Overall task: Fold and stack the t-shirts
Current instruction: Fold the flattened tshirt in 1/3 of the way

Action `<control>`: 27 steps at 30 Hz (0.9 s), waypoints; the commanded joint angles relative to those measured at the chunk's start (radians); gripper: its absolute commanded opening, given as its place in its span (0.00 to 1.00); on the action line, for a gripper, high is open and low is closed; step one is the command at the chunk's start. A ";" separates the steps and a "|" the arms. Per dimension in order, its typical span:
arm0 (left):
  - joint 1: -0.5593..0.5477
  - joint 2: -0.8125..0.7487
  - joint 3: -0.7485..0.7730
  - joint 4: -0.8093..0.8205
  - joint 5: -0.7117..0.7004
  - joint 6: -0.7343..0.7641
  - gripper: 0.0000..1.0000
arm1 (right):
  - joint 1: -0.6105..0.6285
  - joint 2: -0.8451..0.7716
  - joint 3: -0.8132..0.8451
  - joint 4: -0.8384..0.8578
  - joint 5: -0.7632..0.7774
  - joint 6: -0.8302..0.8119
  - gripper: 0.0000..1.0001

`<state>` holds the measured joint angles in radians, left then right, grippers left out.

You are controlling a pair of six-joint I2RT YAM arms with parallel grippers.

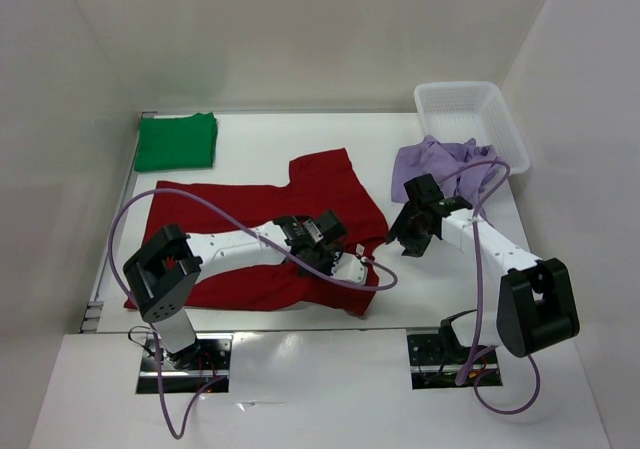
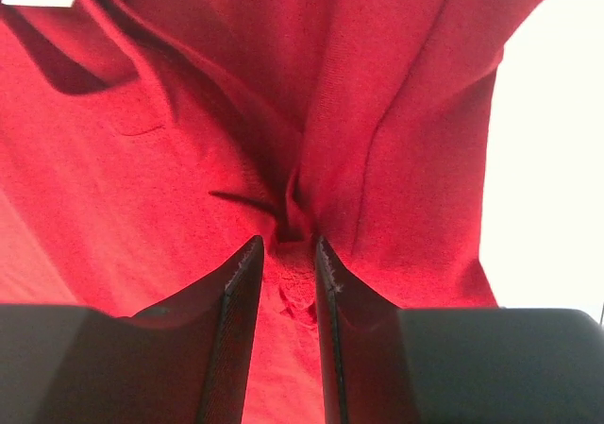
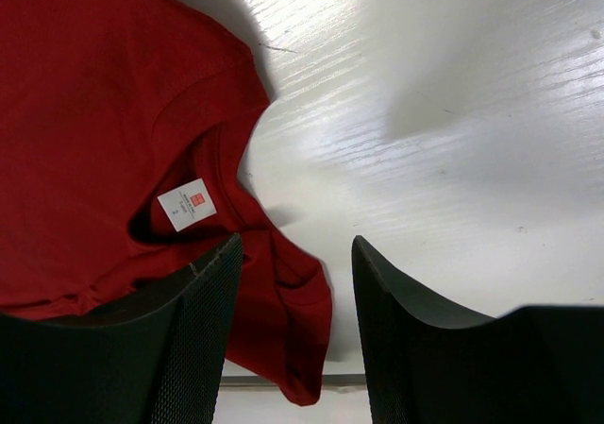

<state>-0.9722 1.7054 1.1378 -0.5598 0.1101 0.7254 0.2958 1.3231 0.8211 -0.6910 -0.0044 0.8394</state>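
Note:
The dark red t-shirt [image 1: 240, 234] lies spread across the middle of the table, its white neck label [image 3: 186, 204] showing in the right wrist view. My left gripper [image 1: 332, 255] is low on the shirt's right part. Its jaws [image 2: 288, 245] stand a narrow way apart, with a small pucker of red cloth [image 2: 142, 160] between them. My right gripper [image 1: 408, 233] hovers open just off the shirt's right edge, and nothing is held in it [image 3: 296, 245]. The bright green t-shirt [image 1: 176, 141] lies folded at the back left. The pale lavender t-shirt [image 1: 440, 159] is crumpled at the back right.
A white lattice basket [image 1: 470, 117] stands at the back right corner, touching the lavender shirt. White walls close in the table [image 1: 260, 139] on three sides. Purple cables loop over the red shirt and beside the right arm.

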 commanded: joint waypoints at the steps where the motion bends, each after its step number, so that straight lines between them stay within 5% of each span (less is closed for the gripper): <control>1: -0.003 -0.003 0.039 -0.009 0.033 -0.017 0.36 | -0.007 -0.027 -0.007 0.031 -0.012 -0.011 0.56; 11: 0.049 0.034 0.037 0.052 -0.038 -0.040 0.29 | 0.003 -0.036 0.003 -0.013 -0.012 -0.011 0.56; 18: 0.153 0.096 0.071 0.092 -0.012 -0.133 0.20 | 0.106 -0.134 0.004 -0.159 0.034 0.092 0.66; 27: 0.213 0.115 0.062 0.118 -0.043 -0.290 0.29 | 0.311 -0.242 -0.085 -0.223 -0.028 0.302 0.66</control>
<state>-0.7620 1.8053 1.1713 -0.4583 0.0662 0.5167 0.5488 1.1126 0.7528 -0.8566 -0.0135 1.0401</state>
